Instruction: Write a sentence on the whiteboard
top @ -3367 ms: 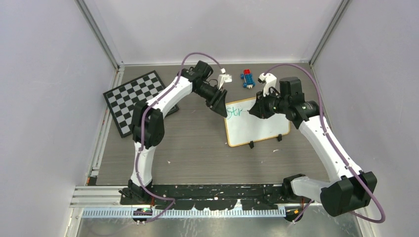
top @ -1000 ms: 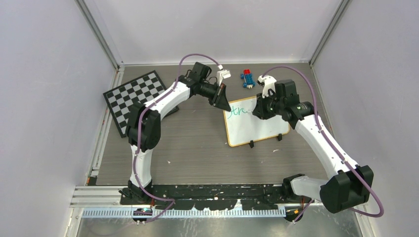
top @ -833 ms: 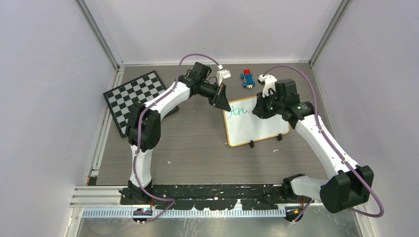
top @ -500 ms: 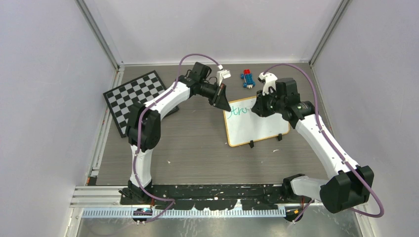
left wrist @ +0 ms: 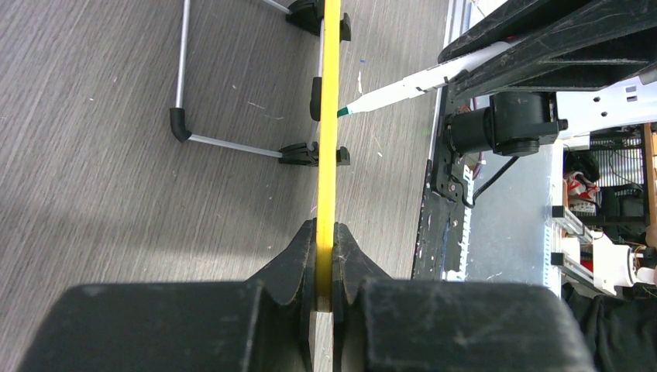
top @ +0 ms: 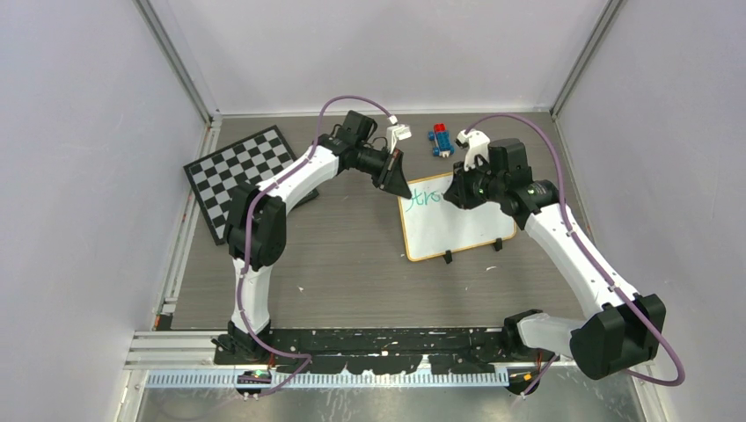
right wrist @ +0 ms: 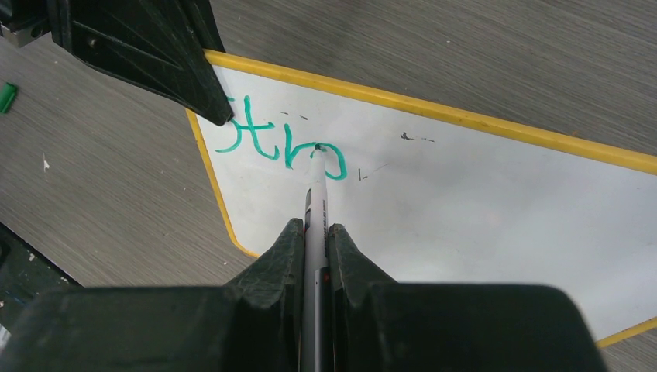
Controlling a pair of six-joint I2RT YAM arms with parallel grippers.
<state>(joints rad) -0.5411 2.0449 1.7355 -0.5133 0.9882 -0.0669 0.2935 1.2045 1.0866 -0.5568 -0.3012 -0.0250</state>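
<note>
- grey wood-grain table [top: 352,264]: the task thing sits on its far right-centre part, between the two arms.
- flat white rectangular whiteboard [right wrist: 480,217] with a thin yellow-tan frame: mostly blank, only the top-left corner carries writing. it looks propped on a thin metal wire stand [left wrist: 182,70], and two small black clips [top: 448,257] sit on its near edge.
- black two-finger left gripper [left wrist: 325,232]: clenched on the frame edge at the board's top-left corner, bracing it just beside the first letter.
- black two-finger right gripper [right wrist: 315,232]: clamped around a slim white marker [right wrist: 316,194] with a green tip. the tip touches the board at the top of the last letter.
- green handwritten sentence [right wrist: 283,147]: reads "stro" so far, four letters of one line. judged early, with the rest of the word, the other words and any second line left to write.
- faint dark smudges [right wrist: 414,138]: on the white just right of the letters. they lie in the writing path but are marks only, nothing solid.
- black-and-white checkerboard [top: 237,176]: far left, well apart from the work.
- small blue and red toy blocks [top: 441,141]: near the board's far edge, not touching it.
- tiny green piece [right wrist: 6,97]: on the table left of the board, possibly a cap, too small to tell.
- way ahead: bare white to the right. the left gripper is behind the pen's path, so no blocker seen.
</note>
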